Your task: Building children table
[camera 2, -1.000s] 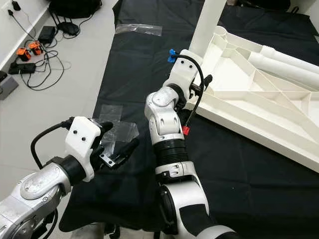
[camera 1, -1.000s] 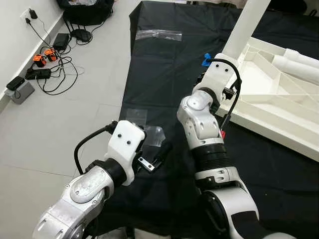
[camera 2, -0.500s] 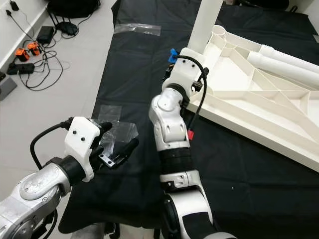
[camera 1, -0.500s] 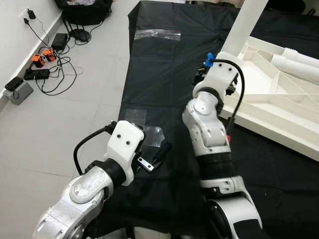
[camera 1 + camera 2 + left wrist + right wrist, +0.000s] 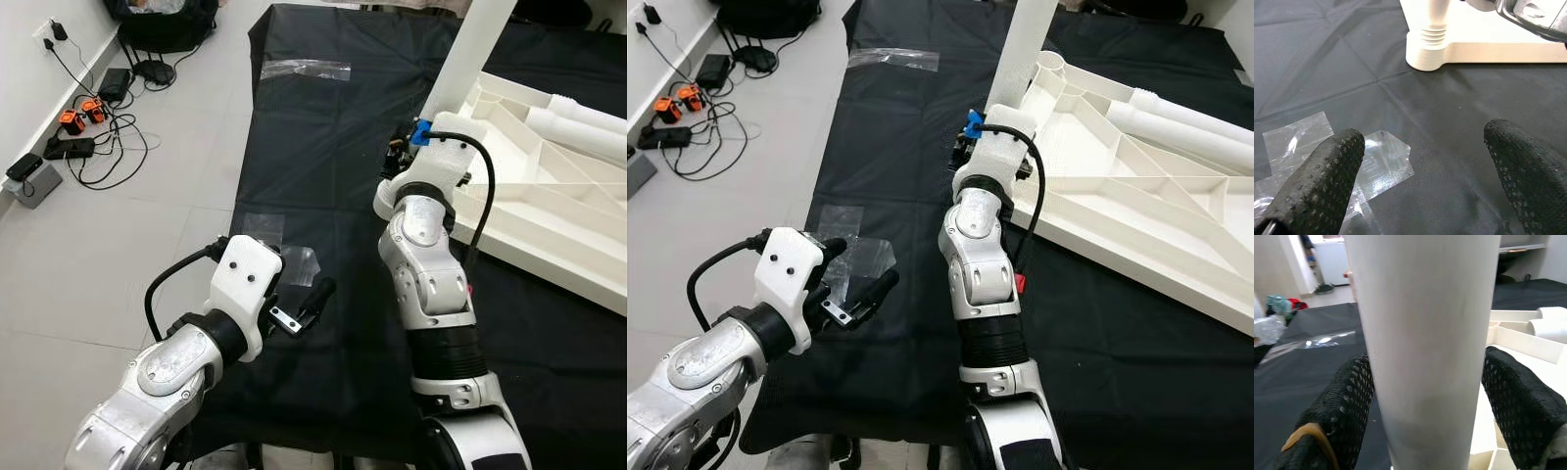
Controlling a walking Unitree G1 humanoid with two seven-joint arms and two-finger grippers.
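Observation:
A white children's table (image 5: 519,220) lies upside down on a black cloth (image 5: 323,166). One white leg (image 5: 470,49) stands upright in its near corner socket (image 5: 1432,44). My right gripper (image 5: 1425,396) is at that leg, one black finger (image 5: 1347,406) on each side of it, a little above the socket. My left gripper (image 5: 1425,166) hovers open and empty over the cloth, above a clear plastic bag (image 5: 1376,161), well short of the table.
Two loose white legs (image 5: 588,122) lie along the table's far side. Another clear bag (image 5: 304,69) rests at the cloth's far end. Cables, chargers and a power strip (image 5: 88,127) lie on the grey floor at left, by a black bag (image 5: 167,20).
My right arm has shifted slightly to the right, its gripper staying at the upright leg. The left arm has stayed where it was.

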